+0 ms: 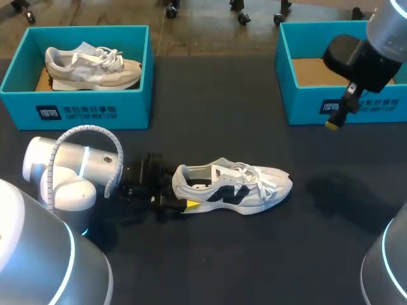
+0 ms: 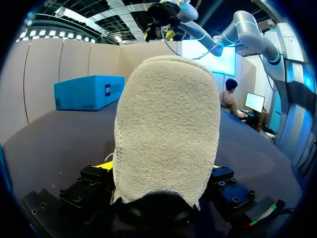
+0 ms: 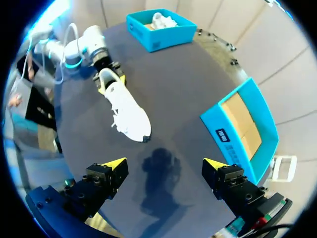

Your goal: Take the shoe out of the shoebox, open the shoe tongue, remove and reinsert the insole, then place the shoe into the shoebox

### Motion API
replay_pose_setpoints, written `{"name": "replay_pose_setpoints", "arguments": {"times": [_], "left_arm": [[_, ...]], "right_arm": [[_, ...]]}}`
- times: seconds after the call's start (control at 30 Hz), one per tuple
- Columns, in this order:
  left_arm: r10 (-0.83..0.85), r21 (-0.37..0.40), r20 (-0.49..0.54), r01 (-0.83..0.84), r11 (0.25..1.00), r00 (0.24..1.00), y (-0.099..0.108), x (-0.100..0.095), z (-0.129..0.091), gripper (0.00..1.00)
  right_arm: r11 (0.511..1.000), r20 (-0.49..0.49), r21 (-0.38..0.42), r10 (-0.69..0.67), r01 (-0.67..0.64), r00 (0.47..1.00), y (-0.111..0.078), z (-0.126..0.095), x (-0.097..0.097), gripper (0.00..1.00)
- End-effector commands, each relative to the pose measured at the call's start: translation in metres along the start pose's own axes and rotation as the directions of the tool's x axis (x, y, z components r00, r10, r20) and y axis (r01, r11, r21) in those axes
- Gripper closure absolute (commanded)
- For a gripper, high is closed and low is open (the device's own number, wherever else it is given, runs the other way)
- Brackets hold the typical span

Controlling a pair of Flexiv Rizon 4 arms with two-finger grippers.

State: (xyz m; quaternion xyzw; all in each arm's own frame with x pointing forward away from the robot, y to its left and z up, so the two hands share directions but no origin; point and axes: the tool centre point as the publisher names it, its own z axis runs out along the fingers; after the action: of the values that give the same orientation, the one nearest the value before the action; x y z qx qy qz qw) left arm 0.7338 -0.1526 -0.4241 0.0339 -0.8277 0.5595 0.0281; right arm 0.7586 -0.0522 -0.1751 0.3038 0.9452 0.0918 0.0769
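A white sneaker point(image 1: 232, 187) with black side marks lies on the dark table, toe to the right, laces loose. My left gripper point(image 1: 180, 192) is at its heel, one yellow tip showing on the near side. In the left wrist view the pale heel point(image 2: 166, 129) fills the space between the fingers, and both yellow tips show at its sides. My right gripper point(image 1: 334, 121) hangs open and empty high over the table in front of the empty right shoebox point(image 1: 305, 105). From the right wrist view the sneaker point(image 3: 126, 106) lies far ahead of the open right gripper point(image 3: 166, 166).
A second teal shoebox point(image 1: 76, 111) at the back left holds a grey sneaker point(image 1: 92, 67). The right shoebox point(image 3: 233, 139) shows a bare cardboard floor. My left arm's white body fills the table's front left corner.
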Motion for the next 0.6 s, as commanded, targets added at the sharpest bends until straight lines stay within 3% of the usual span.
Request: {"name": "replay_pose_setpoints", "arguments": {"times": [0.03,0.1,0.6], "left_arm": [[0.0,-0.002,-0.002,0.0,1.0,1.0,0.002,-0.001,0.003,1.0],[0.0,-0.002,-0.002,0.0,1.0,1.0,0.002,-0.001,0.003,1.0],[0.0,-0.002,-0.002,0.0,1.0,1.0,0.002,-0.001,0.003,1.0]], "right_arm": [[0.992,0.008,0.008,0.124,-0.124,0.992,0.008,0.01,-0.002,0.0],[0.978,-0.004,-0.021,0.207,-0.207,0.978,0.012,0.013,0.002,0.0],[0.891,0.062,-0.065,0.452,-0.448,0.89,0.047,0.025,0.04,0.0]]}}
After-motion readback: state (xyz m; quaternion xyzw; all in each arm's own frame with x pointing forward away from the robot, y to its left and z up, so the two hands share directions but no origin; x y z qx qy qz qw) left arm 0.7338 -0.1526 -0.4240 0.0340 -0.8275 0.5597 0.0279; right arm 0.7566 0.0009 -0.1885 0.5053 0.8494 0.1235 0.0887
